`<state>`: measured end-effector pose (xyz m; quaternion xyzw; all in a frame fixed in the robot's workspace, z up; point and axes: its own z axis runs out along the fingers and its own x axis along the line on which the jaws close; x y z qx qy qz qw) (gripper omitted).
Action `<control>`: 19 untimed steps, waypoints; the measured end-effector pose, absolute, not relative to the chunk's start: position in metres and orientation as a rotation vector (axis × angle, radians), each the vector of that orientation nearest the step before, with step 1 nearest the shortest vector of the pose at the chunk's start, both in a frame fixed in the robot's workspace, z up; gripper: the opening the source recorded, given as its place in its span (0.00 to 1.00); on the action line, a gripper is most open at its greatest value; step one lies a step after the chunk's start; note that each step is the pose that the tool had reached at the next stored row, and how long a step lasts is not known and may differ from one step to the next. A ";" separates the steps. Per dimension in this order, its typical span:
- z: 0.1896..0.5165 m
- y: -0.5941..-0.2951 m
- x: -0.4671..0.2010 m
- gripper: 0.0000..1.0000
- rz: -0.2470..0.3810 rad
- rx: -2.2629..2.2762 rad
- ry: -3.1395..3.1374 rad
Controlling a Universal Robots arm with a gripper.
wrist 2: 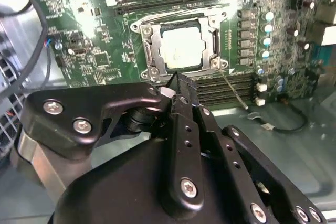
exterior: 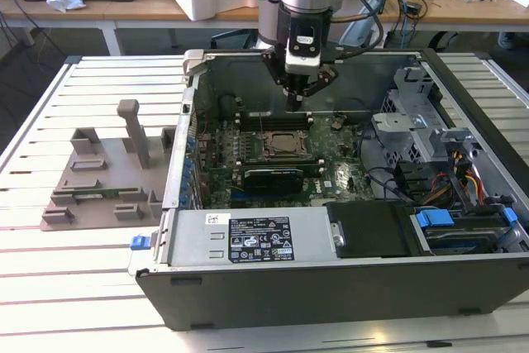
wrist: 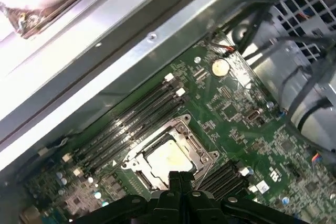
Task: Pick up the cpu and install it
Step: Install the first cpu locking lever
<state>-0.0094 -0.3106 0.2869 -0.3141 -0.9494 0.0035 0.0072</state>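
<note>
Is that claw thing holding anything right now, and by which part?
Nothing: the gripper hangs shut and empty above the cpu, which lies in its socket.

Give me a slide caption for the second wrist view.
Closed end effector hovers above the cpu sitting in the motherboard socket.

Case walls ring gripper; open room above socket.

Pincer closed, pointing straight down.
</note>
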 end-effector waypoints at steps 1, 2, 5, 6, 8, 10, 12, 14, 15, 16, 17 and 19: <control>0.287 -0.311 -0.009 0.11 0.011 -0.941 -2.982; 0.287 -0.311 -0.009 0.11 0.011 -0.909 -2.992; 0.287 -0.311 -0.009 0.11 0.012 -0.808 -3.021; 0.287 -0.311 -0.009 0.11 0.012 -0.782 -3.028; 0.287 -0.311 -0.009 0.11 0.013 -0.692 -3.050; 0.287 -0.311 -0.009 0.11 0.014 -0.634 -3.063; 0.287 -0.311 -0.009 0.11 0.014 -0.565 -3.077; 0.287 -0.311 -0.009 0.11 0.014 -0.511 -3.086; 0.287 -0.311 -0.009 0.11 0.014 -0.493 -3.090; 0.287 -0.311 -0.009 0.11 0.014 -0.475 -3.092; 0.287 -0.311 -0.009 0.11 0.015 -0.442 -3.097; 0.287 -0.311 -0.009 0.11 0.015 -0.373 -3.107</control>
